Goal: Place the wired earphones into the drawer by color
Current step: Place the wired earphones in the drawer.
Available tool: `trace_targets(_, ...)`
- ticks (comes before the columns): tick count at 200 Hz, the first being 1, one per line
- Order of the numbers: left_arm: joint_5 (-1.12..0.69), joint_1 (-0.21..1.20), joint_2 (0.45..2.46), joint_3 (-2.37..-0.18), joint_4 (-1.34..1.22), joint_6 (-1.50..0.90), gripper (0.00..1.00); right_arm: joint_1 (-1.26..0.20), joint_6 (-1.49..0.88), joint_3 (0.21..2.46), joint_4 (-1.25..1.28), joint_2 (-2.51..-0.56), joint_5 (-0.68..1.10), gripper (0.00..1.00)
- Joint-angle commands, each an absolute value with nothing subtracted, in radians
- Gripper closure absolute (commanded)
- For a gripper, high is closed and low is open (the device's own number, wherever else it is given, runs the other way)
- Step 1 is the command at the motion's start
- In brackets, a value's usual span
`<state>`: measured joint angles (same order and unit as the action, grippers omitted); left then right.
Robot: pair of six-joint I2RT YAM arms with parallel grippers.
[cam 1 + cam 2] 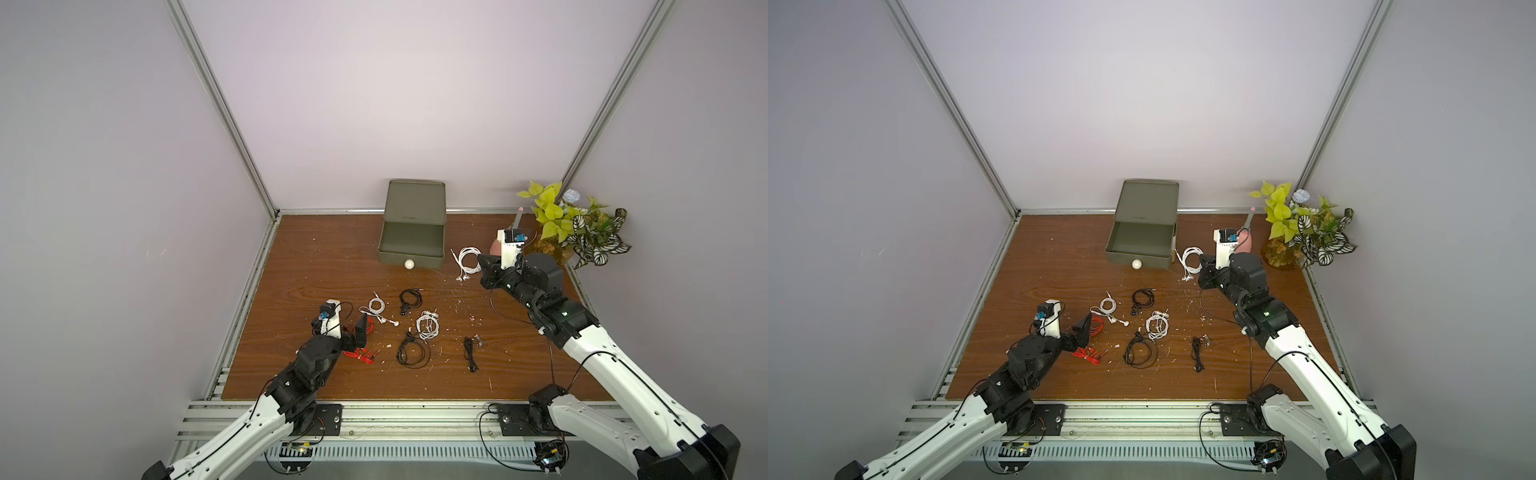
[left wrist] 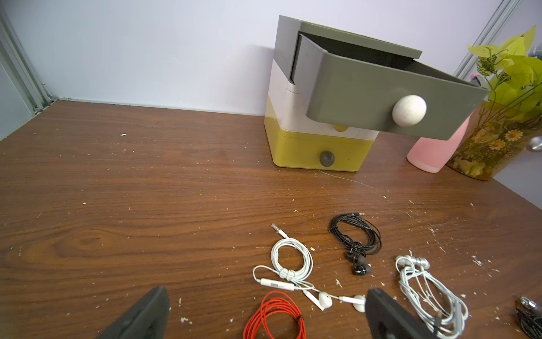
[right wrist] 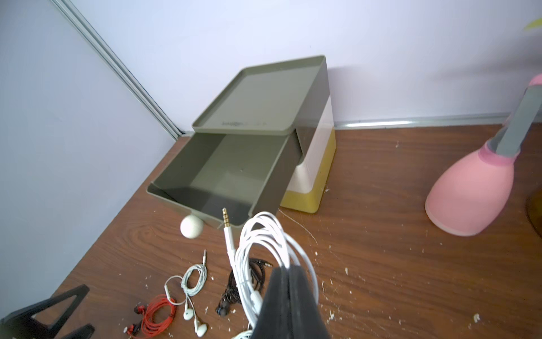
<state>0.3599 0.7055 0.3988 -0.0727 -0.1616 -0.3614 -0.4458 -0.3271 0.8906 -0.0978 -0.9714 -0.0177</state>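
Observation:
The drawer (image 1: 388, 258) (image 3: 264, 187) stands at the back centre, its olive top tray pulled out and empty. My right gripper (image 1: 482, 261) (image 3: 289, 270) is shut on a white coil of wired earphones (image 1: 467, 259) (image 3: 264, 234), held in the air just right of the open tray. My left gripper (image 1: 359, 328) (image 2: 267, 290) hangs open over a red coil (image 2: 275, 317) at the front left. A second red bundle (image 1: 359, 355), two white coils (image 1: 376, 307) (image 1: 428, 326) and three black ones (image 1: 410, 298) (image 1: 411, 353) (image 1: 471, 353) lie on the table.
A pink bottle (image 3: 469, 190) and a potted plant (image 1: 573, 224) stand at the back right, close behind my right arm. Pale walls with metal rails enclose the wooden table (image 1: 311, 257) on three sides. Small white flecks dot the wood.

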Motion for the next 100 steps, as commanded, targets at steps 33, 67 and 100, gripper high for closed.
trace_targets(33, 0.358, 0.712, 0.388, -0.064, -0.177, -0.344, 0.00, -0.458, -0.301, 1.030, 0.072, -1.089, 0.068, 1.00)
trace_targets(67, 0.361, 0.712, 0.386, -0.063, -0.177, -0.345, 0.00, -0.482, -0.295, 1.100, 0.147, -1.191, 0.088, 1.00)
trace_targets(100, 0.360, 0.712, 0.388, -0.062, -0.178, -0.345, 0.00, -0.505, -0.301, 1.149, 0.226, -1.293, 0.095, 1.00)
